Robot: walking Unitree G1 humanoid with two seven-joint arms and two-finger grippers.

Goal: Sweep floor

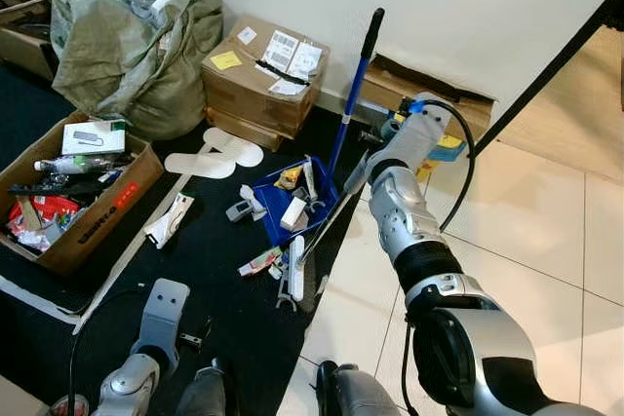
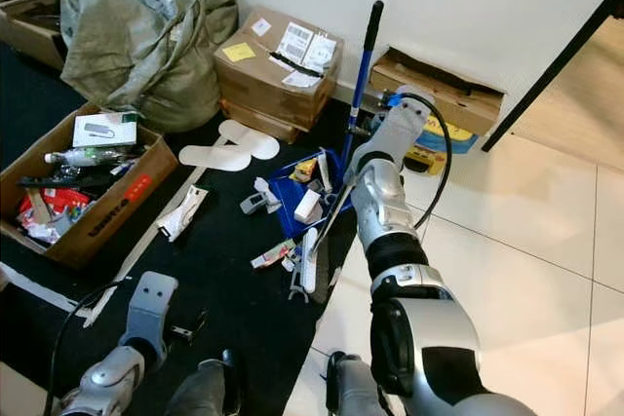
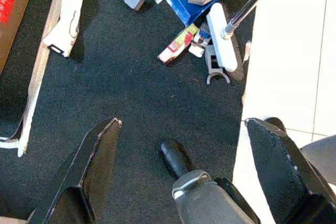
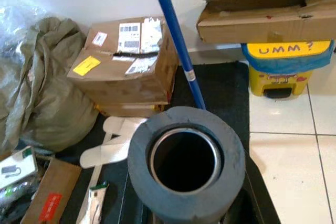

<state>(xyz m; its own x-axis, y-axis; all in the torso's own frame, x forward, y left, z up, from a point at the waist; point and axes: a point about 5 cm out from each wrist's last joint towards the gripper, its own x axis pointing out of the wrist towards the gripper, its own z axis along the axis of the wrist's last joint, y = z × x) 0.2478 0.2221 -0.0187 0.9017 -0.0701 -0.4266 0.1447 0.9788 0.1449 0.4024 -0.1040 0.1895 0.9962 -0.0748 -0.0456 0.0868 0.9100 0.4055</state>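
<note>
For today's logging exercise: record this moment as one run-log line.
right claw: on broom pole | broom head: beside blue dustpan | left claw: open, idle

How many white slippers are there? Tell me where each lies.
2: nearer slipper and farther slipper, side by side on the mat before the taped box. Others may be hidden.

Head cams downward; wrist cams close.

Green sack (image 1: 136,51) slumped against the wall, taped box (image 1: 263,75) beside it, white slippers (image 1: 214,155) on the dark carpet (image 1: 210,284), open box (image 1: 73,192) of clutter, yellow bin (image 4: 286,69) under a flattened carton (image 4: 268,19)
</note>
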